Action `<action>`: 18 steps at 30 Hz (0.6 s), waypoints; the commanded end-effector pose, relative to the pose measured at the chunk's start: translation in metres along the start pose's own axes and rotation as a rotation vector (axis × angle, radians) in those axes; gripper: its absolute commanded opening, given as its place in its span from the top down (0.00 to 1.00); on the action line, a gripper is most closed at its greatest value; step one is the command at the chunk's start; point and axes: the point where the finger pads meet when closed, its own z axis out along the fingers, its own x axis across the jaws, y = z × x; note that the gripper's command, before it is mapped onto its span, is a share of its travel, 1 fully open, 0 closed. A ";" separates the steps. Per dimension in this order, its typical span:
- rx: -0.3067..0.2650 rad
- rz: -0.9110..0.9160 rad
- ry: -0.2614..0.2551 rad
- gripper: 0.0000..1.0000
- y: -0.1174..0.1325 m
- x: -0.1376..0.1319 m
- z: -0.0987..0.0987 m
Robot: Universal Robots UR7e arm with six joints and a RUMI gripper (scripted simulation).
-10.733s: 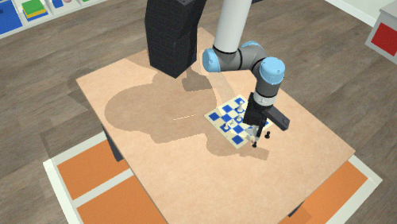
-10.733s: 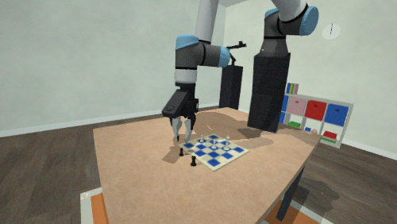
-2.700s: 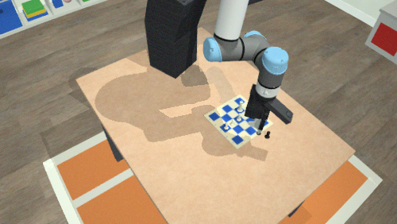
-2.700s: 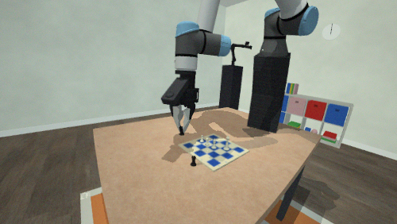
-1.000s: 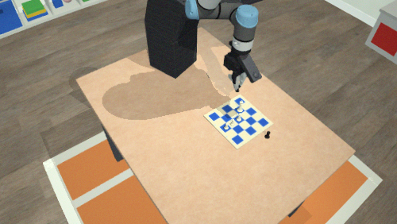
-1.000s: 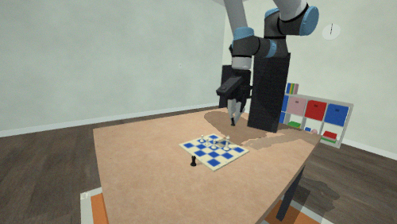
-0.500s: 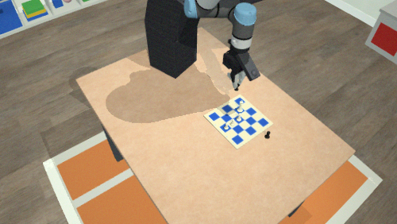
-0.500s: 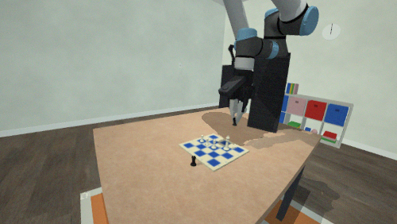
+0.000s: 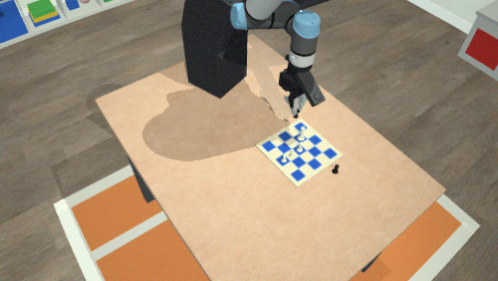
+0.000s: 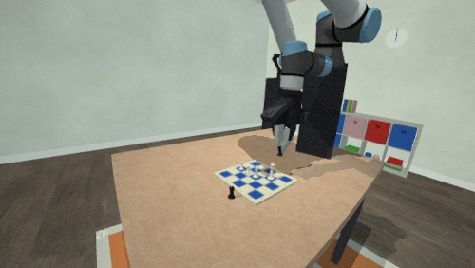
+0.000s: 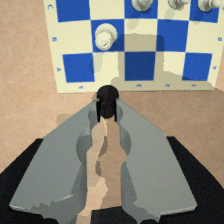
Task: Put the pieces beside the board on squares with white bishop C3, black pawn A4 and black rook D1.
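Our gripper is narrow, pinching the black pawn above the bench, just outside the chessboard's A edge. The pawn's long axis looks near upright. A4 lies directly ahead in the wrist view, so we judge a short move inward, then down. The tall white piece on B4 stands just beyond; our fingers could clip it. Over the bench's pedestal end we have room to back off. The black rook waits beside the board, towards the bench's right corner in the top view.

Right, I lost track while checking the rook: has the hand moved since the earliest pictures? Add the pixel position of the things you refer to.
Yes. In the top view, the hand [image 9: 296,116] [image 10: 279,151] [image 11: 107,101] has gone from the board's [image 9: 298,175] [image 10: 256,195] [image 11: 139,67] right side to just beyond its top corner.
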 end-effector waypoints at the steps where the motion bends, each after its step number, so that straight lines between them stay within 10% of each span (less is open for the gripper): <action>1: 0.002 0.000 0.000 1.00 -0.001 0.000 0.025; 18: 0.002 0.000 0.000 1.00 -0.001 0.000 0.074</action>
